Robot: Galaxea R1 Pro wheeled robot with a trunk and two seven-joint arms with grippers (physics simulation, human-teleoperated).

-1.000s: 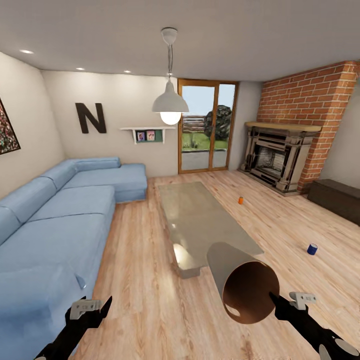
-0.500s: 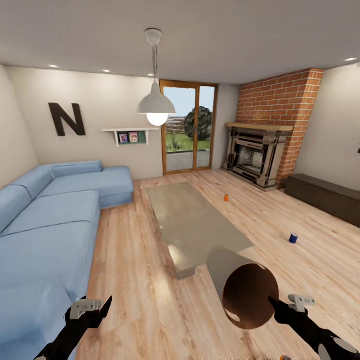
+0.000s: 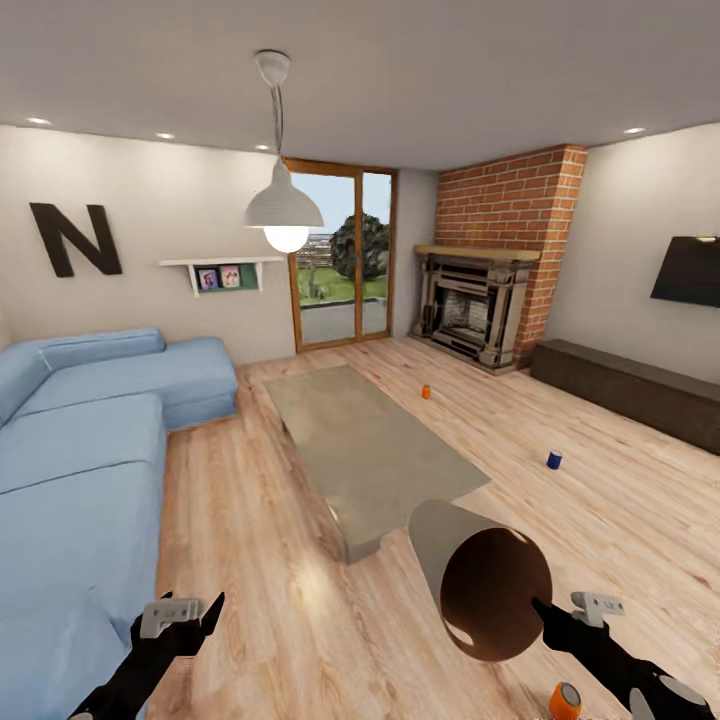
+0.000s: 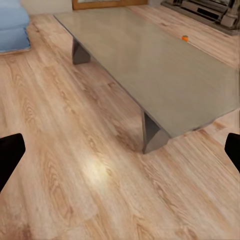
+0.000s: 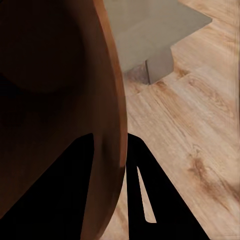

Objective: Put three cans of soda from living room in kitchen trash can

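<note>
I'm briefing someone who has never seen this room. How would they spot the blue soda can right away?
Start at the red brick fireplace in the far corner, then follow the long dark low cabinet along the wall. The blue can stands upright on the bare wood floor in front of that cabinet. It is the only dark blue can; the other cans are orange.

A home's living room — a long blue corner sofa (image 3: 90, 420), a grey low table (image 3: 365, 450) on the light wood plank floor (image 3: 620, 480), a red brick fireplace (image 3: 475, 305), glass garden doors (image 3: 340, 260), a pendant lamp (image 3: 284, 205) and a wall-mounted television (image 3: 688, 270).
</note>
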